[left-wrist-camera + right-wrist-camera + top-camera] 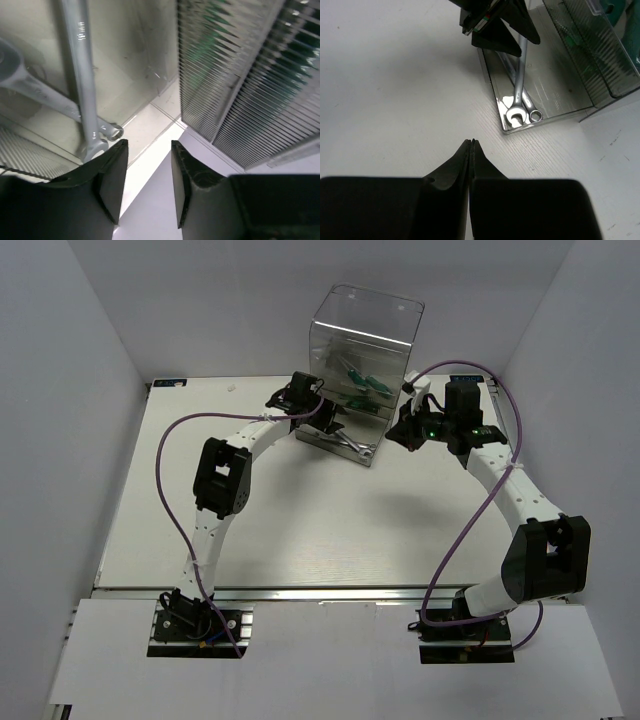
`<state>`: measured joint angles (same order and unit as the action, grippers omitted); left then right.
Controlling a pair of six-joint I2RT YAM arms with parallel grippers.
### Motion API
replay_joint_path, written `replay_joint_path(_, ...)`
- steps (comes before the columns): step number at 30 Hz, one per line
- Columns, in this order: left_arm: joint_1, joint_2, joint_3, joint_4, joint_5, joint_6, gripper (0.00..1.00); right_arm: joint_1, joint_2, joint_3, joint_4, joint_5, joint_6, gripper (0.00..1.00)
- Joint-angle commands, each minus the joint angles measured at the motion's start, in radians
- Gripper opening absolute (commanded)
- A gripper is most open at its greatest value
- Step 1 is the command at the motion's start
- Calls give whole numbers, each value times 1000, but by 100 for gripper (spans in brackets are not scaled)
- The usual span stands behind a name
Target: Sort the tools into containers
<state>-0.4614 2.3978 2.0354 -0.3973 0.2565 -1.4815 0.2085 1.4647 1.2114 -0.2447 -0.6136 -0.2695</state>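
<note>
The clear cabinet [368, 335] stands at the back centre. Its bottom drawer [322, 441] is pulled out and holds two silver wrenches [350, 444]. They lie crossed in the left wrist view [83, 80] and in the right wrist view [519, 97]. Green-handled screwdrivers [367, 381] lie in a higher drawer, and a bit of green shows in the right wrist view [616, 9]. My left gripper [334, 427] is open and empty just above the drawer's edge [148, 147]. My right gripper [404, 434] is shut and empty over the bare table, to the right of the drawer [471, 141].
The ribbed front of a cabinet drawer [250, 75] is close to the left gripper's right side. The left gripper [500, 25] hangs over the drawer's far end in the right wrist view. White walls close in the table on three sides.
</note>
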Motion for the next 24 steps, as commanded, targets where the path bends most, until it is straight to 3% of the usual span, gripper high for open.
replay_joint_path(1, -6, -118, 6, 55, 18, 61, 47, -6, -23, 0, -33, -92, -52, 0)
replay_joint_path(2, -5, -129, 12, 58, 17, 85, 43, -6, -21, 7, -53, -130, -139, 0)
replay_joint_path(3, 0, -141, 25, 58, 17, 142, 24, -4, -12, 26, -124, -167, -198, 0)
replay_joint_path(5, 15, -195, 20, 35, 13, 203, 4, -6, 2, 42, -200, -270, -384, 5)
replay_joint_path(8, 58, -323, -61, -3, 16, 358, 0, 21, 60, 95, -372, -310, -592, 4)
replay_joint_path(11, 116, -544, -304, 27, -8, 524, 0, 136, 129, 143, -427, -125, -706, 0)
replay_joint_path(12, 136, -607, -379, 41, -10, 580, 1, 207, 163, 149, -417, -73, -706, 0)
replay_joint_path(13, 157, -668, -456, 61, -11, 601, 10, 236, 181, 155, -398, -20, -683, 0)
replay_joint_path(14, 197, -730, -594, 64, -23, 622, 32, 265, 200, 168, -352, 67, -660, 0)
replay_joint_path(17, 250, -942, -787, 25, -54, 705, 63, 348, 308, 232, -266, 236, -536, 0)
replay_joint_path(20, 257, -1100, -880, -41, -109, 763, 70, 385, 449, 316, -237, 411, -420, 0)
replay_joint_path(24, 259, -1250, -1050, -72, -148, 742, 72, 411, 627, 410, -87, 684, -344, 0)
